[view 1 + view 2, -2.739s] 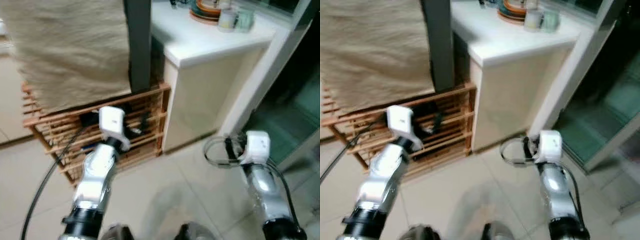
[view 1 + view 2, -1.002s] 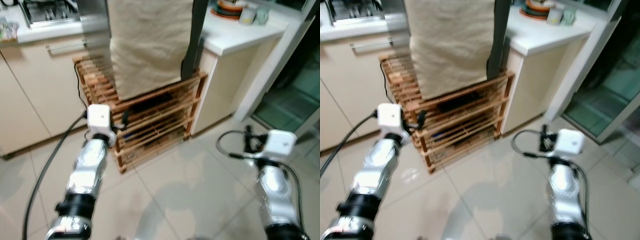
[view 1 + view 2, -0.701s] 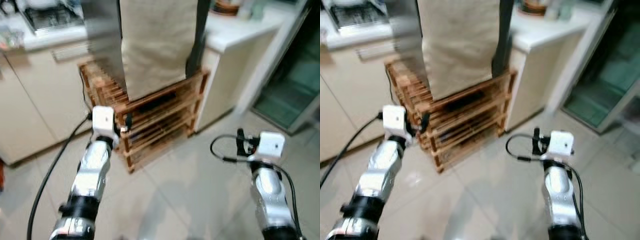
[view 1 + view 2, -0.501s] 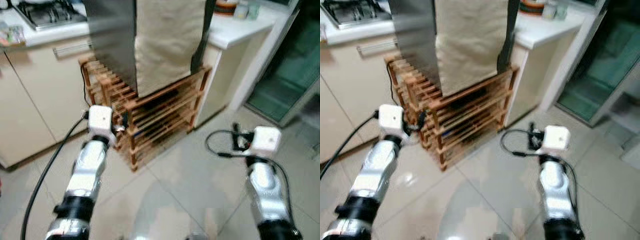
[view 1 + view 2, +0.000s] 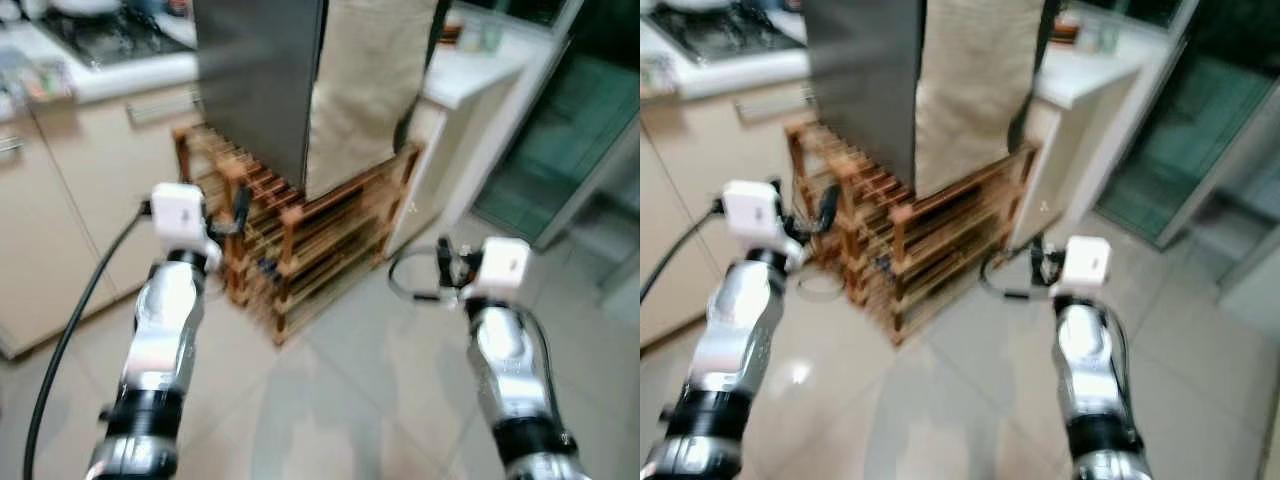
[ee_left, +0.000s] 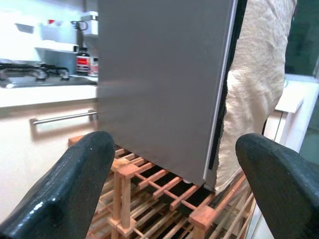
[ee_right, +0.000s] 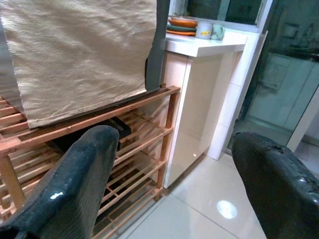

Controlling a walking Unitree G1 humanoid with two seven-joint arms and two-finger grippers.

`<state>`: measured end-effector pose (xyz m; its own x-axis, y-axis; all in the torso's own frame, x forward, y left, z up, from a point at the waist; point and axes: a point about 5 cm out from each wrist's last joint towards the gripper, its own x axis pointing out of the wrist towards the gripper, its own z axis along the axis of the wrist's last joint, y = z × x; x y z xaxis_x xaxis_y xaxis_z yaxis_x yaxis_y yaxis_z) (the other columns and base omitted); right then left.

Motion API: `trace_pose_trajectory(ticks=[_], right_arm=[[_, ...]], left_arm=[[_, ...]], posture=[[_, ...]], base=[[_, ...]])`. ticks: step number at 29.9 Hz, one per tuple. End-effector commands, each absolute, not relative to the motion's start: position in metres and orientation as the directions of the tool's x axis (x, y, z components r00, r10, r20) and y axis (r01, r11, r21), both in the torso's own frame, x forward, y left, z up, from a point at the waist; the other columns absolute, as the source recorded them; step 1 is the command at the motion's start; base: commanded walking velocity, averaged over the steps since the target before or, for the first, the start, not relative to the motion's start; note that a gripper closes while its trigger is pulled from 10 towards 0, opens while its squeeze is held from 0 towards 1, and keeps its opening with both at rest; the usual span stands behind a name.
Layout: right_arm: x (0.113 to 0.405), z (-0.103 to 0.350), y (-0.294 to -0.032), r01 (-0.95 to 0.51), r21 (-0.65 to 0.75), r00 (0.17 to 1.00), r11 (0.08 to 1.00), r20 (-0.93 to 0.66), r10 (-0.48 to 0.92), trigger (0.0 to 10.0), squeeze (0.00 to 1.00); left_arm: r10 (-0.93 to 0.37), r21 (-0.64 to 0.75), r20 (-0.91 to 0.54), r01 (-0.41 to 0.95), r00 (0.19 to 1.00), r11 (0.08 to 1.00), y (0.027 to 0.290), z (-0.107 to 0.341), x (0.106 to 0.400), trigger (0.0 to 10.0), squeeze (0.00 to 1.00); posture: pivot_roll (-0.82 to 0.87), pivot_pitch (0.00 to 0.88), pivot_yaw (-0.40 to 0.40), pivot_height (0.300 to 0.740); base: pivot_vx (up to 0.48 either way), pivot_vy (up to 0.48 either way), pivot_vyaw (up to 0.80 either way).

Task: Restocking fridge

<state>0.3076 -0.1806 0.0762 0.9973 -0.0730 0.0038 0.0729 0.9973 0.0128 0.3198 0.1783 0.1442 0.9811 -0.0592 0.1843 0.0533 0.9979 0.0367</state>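
- The fridge, a grey metal box, stands at the top centre of the head views on a low wooden slatted rack, with a beige cloth hanging down its front.
- In the left wrist view the left gripper has its two black fingers spread wide with nothing between them; they frame the fridge's grey side and the rack beneath.
- In the right wrist view the right gripper also has its fingers wide apart and empty, facing the cloth, the rack and a white counter.
- In the head views both silver arms reach forward over the pale tiled floor, the left arm at lower left just beside the rack's corner, the right arm at lower right, apart from the rack.
- The white counter stands to the right of the fridge and carries stacked plates and two cups.
- At the upper left, a cream cabinet front with a bar handle runs under a worktop with a gas hob; bottles stand at its back, though blur leaves their contents unclear.
- A black cable trails from the left wrist down the lower left of the frame.
- Glass doors, dark and greenish, fill the upper right.
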Motion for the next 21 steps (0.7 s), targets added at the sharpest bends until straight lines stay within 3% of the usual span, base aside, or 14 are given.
trace_pose_trajectory(ticks=[1,12,19,21], right_arm=[[0.311,0.082,-0.188,0.085,0.002,0.996,0.996,0.02,-0.085,10.0,0.0],[0.317,0.079,-0.18,0.066,-0.006,0.998,0.998,0.021,-0.066,10.0,0.0],[0.317,0.079,-0.181,0.073,-0.007,0.997,0.997,0.029,-0.073,10.0,0.0],[0.317,0.079,-0.183,0.079,-0.01,0.996,0.997,0.032,-0.079,10.0,0.0]], left_arm=[[-0.078,0.026,0.202,0.074,0.976,0.997,0.17,0.15,0.321,10.0,0.0],[-0.123,0.051,0.191,0.116,0.974,0.992,0.161,0.151,0.324,10.0,0.0],[-0.159,0.054,0.192,0.151,0.968,0.987,0.153,0.154,0.327,10.0,0.0],[-0.166,0.064,0.192,0.157,0.967,0.986,0.15,0.155,0.327,10.0,0.0]], posture=[[-0.05,0.0,-0.046,0.74],[-0.06,0.0,-0.026,0.74],[-0.08,0.0,-0.018,0.74],[-0.08,0.0,-0.018,0.74]], base=[[0.442,0.0,0.0],[0.442,0.0,0.0],[0.44,0.0,-0.77],[0.0,0.0,-0.77]])
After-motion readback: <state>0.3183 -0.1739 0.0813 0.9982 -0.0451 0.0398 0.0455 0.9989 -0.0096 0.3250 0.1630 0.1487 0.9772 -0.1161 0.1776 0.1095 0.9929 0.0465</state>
